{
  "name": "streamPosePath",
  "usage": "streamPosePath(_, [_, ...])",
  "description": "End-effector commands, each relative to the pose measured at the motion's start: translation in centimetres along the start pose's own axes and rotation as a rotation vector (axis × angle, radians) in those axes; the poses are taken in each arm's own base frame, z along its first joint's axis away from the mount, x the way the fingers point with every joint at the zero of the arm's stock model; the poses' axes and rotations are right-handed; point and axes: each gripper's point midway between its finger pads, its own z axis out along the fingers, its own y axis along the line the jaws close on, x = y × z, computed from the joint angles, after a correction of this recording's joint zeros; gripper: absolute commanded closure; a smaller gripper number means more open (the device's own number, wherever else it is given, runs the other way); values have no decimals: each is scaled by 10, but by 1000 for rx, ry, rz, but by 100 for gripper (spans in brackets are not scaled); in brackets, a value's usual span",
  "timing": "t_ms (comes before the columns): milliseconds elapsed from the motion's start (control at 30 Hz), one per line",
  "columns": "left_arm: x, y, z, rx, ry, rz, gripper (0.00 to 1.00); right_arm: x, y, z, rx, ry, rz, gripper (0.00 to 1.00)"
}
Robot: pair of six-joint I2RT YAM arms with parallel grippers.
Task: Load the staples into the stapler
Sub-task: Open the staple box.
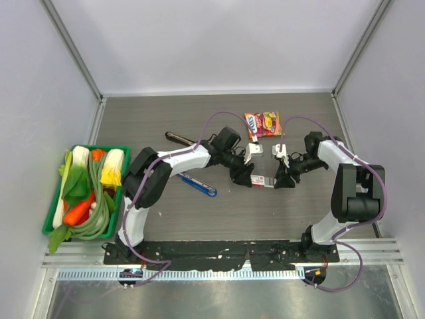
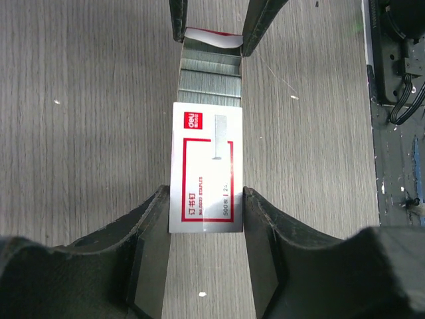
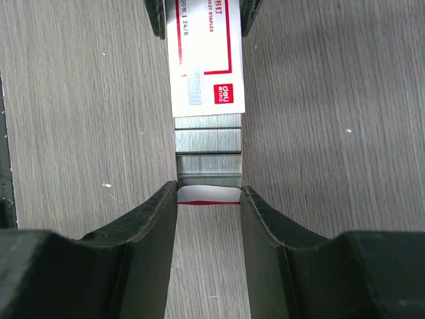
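A green basket (image 1: 46, 228) of vegetables sits at the table's (image 1: 226, 219) left edge; the black stapler (image 1: 178, 138) lies left of centre toward the far edge, with a blue pen (image 1: 199, 185) nearer the arms; at mid-table the left gripper (image 2: 206, 196) is clamped on the sleeve (image 2: 206, 166) of the staple box; grey staples (image 2: 209, 76) lie bare in the half-drawn tray (image 3: 208, 195); the right gripper (image 3: 209, 199) pinches the tray's end; an orange snack bag (image 1: 263, 123) lies behind, near the far edge.
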Motion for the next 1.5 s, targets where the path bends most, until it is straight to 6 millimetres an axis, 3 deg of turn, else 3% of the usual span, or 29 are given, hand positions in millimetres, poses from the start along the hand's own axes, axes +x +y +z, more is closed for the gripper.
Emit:
streamPosePath(0, [-13,-1,-8,2,-10,-7,51,7,-9,-6,40,36,-30,58])
streamPosePath(233, [-7,-1,-6,5,0,-17,50,10,-12,-6,58,46,-26,58])
streamPosePath(367, [-6,1,-4,2,4,-22,38,8,-14,-6,65,38,-28,58])
streamPosePath(833, [-3,14,2,-47,1,-69,18,-4,-7,-10,64,5,-75,58])
streamPosePath(1000, [-4,17,0,-61,-10,-67,16,-5,-1,-9,40,-3,-92,58])
streamPosePath(1167, [-15,6,1,8,-43,-79,14,-7,5,-7,4,-25,-76,58])
streamPosePath(1467, [-17,2,12,30,-35,-95,13,-13,11,-6,-24,-53,-85,57])
